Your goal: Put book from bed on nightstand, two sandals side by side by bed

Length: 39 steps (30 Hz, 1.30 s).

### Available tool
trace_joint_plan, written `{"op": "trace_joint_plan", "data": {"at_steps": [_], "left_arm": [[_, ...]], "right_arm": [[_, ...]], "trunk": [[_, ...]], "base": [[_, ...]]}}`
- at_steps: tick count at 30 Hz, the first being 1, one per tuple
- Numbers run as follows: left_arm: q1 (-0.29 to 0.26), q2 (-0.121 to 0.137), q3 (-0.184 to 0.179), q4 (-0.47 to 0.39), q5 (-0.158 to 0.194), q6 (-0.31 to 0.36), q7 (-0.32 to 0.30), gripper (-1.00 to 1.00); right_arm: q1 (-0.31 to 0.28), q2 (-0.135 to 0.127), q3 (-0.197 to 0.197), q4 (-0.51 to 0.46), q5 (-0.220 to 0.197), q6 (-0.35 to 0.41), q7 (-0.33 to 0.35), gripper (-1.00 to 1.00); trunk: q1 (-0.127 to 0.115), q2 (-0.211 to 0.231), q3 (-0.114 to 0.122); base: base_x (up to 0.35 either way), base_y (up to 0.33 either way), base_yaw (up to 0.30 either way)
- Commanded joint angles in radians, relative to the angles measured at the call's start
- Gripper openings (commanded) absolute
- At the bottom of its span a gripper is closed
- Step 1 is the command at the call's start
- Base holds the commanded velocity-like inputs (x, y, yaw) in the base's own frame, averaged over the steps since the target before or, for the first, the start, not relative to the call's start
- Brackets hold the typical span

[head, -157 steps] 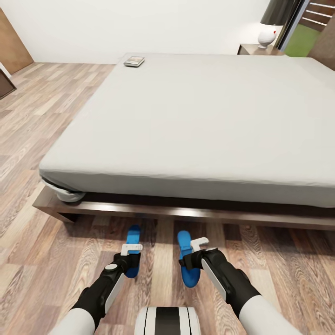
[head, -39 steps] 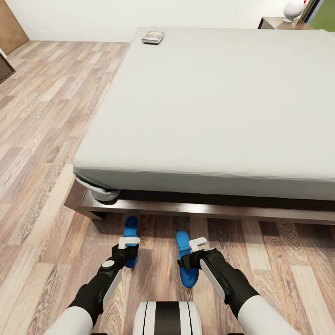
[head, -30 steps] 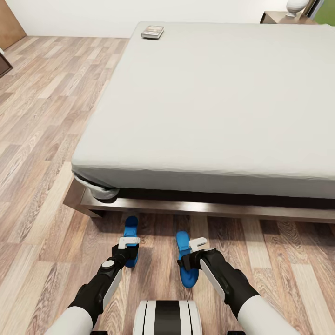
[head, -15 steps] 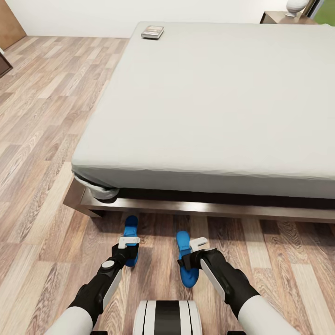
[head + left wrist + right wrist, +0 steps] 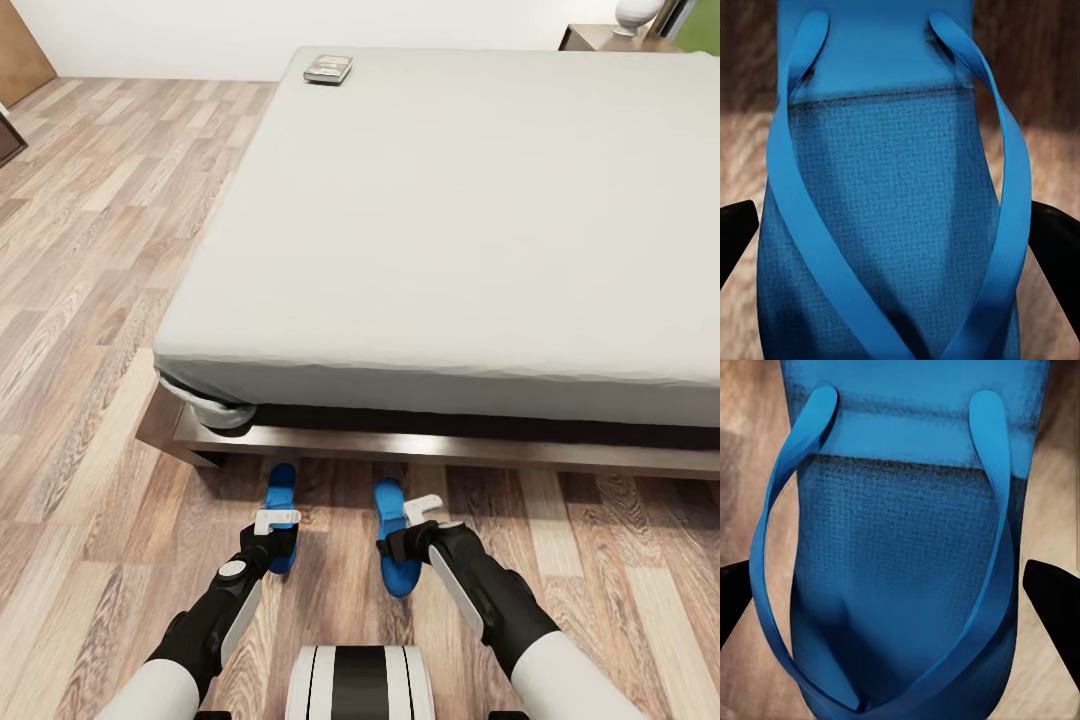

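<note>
Sandals: left sandal (image 5: 281,500) and right sandal (image 5: 392,548) are held above the floor at lower centre, beside the bed (image 5: 450,220), a gap between them.
Left gripper (image 5: 276,520) and right gripper (image 5: 415,520): fingers closed, holding a sandal each.
Book (image 5: 328,68): upper left on the mattress, unmoved.
Nightstand (image 5: 600,38): upper right, bearing a white lamp (image 5: 638,12).

Counts, head view:
- 2 blue sandals seen held over the wood floor (image 5: 90,300): left sandal (image 5: 282,484), right sandal (image 5: 392,505).
- 1 bed (image 5: 460,220), white mattress.
- 1 book (image 5: 328,69), lying at far corner of bed.
- 1 nightstand (image 5: 600,39), partly seen.
- 1 white lamp base (image 5: 638,13) counted on it.
- 2 grippers: left gripper (image 5: 274,524), right gripper (image 5: 415,520).
</note>
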Motion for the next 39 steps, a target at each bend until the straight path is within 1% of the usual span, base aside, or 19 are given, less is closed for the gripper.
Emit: {"op": "trace_joint_plan", "data": {"at_steps": [1,6,11,17,20,30,36,39], "left_arm": [[0.0,0.001,-0.003,-0.002,0.005,0.005,0.005,-1.0],[0.0,0.001,-0.003,-0.002,0.005,0.005,0.004,-1.0],[0.0,0.001,-0.003,-0.002,0.005,0.005,0.005,-1.0],[0.0,0.0,-0.005,-0.002,0.005,0.005,0.005,-1.0],[0.0,0.0,-0.005,-0.002,0.005,0.005,0.005,-1.0],[0.0,-0.001,-0.005,-0.012,0.005,0.003,0.005,-1.0],[0.0,0.0,-0.005,-0.033,0.004,0.003,0.005,-1.0],[0.0,0.0,-0.005,-0.033,0.004,-0.009,0.005,-1.0]], "right_arm": [[0.0,0.0,0.0,-0.009,0.0,0.006,0.002,-1.0],[0.0,0.0,0.0,-0.023,0.0,0.008,0.002,-1.0],[0.0,-0.001,0.0,-0.027,0.0,0.009,0.002,-1.0],[0.0,-0.001,0.0,-0.028,0.0,0.009,0.001,-1.0],[0.0,-0.001,0.001,-0.028,0.0,0.009,0.001,-1.0],[0.0,-0.001,0.002,-0.028,0.0,0.009,0.001,-1.0],[0.0,-0.001,0.002,-0.028,0.0,0.009,0.001,-1.0],[0.0,0.0,0.002,-0.028,0.0,0.009,0.001,-1.0]], "trunk": [[0.0,0.0,-0.001],[0.0,0.0,-0.001],[0.002,-0.001,-0.02],[0.002,-0.001,-0.02],[0.003,-0.002,-0.032],[0.003,-0.002,-0.032],[0.003,-0.002,-0.032],[0.005,-0.003,-0.043]], "base": [[0.0,0.0,0.0],[0.0,0.0,0.0],[0.0,0.0,0.0],[0.0,0.0,0.0],[0.0,0.0,0.0],[0.0,0.0,0.0],[0.0,0.0,0.0],[0.0,0.0,0.0]]}}
